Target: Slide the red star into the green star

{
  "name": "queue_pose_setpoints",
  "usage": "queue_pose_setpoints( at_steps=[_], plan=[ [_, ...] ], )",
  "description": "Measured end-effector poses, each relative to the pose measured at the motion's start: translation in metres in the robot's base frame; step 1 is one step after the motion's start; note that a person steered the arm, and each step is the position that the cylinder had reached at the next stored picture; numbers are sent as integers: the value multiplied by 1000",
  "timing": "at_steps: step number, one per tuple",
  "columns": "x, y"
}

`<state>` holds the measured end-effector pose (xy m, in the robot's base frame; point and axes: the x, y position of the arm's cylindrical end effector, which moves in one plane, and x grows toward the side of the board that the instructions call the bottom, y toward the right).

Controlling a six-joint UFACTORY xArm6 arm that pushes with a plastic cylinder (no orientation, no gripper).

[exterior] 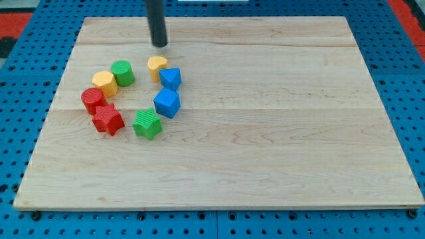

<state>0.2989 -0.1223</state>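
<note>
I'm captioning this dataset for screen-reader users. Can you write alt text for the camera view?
My tip rests near the wooden board's top edge, above a ring of eight blocks at the view's left. In that ring, the red star sits just left of the green star, a small gap between them.

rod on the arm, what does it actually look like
Only the rod shows: a straight, smooth cylinder, dark grey to black, with a faint sheen down one side. It comes in from the view's top and ends in my tip, a blunt flat end of the same width. No cables, markings or labels show on it, and the arm above is out of frame.
</note>
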Motion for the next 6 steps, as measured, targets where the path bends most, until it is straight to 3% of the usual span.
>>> queue_pose_setpoints(
  at_steps=[3, 4, 6],
  plan=[
    [98, -176],
    [150, -149],
    [182, 22]
  ],
)
